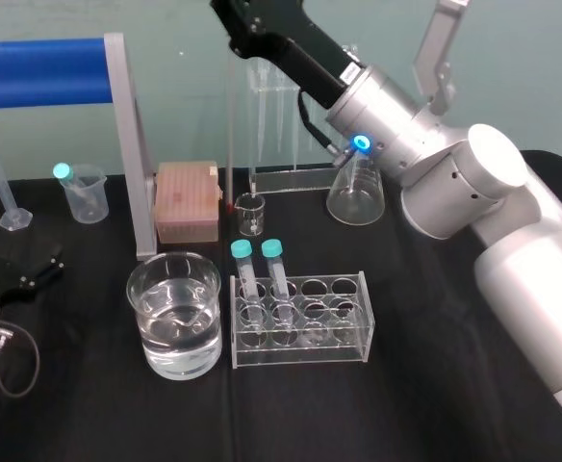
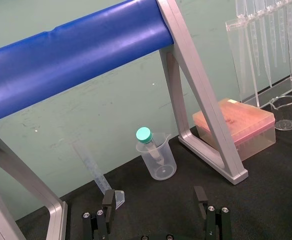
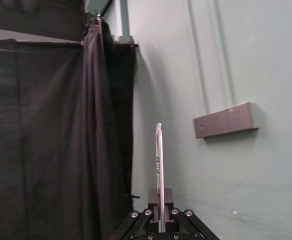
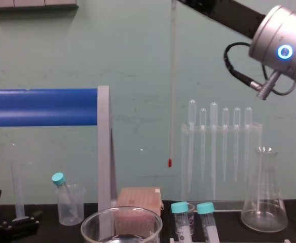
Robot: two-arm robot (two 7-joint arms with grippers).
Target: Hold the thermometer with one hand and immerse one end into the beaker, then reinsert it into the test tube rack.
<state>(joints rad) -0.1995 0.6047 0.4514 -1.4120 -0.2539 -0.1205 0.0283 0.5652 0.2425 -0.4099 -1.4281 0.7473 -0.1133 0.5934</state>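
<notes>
Right fingers [image 3: 168, 196]: clamping shut on the long, thin, clear glass thermometer [image 4: 171, 91]. They are holding it upright, with its top end standing up past them and its red tip hanging far below them.
Left fingers [image 2: 201, 196]: lying apart and empty, held still in the air above the black tabletop [image 1: 406, 404], well off to the left of the working fingers.
Step in hand: probably carrying the rod toward the wide clear glass beaker [image 1: 130, 281], which is sitting below the right fingers, nearer the robot and to their left.
Doing it well: keeping the rod plumb, centring the tip over the mouth before lowering, and easing down slowly so the glass is not striking the rim or the bottom.
Beaker contents: holding clear liquid to roughly half its height.
Clear acrylic test tube rack [image 1: 360, 332]: standing just beside the beaker and carrying two teal-capped tubes [image 1: 273, 252], with other holes standing free for the return.
</notes>
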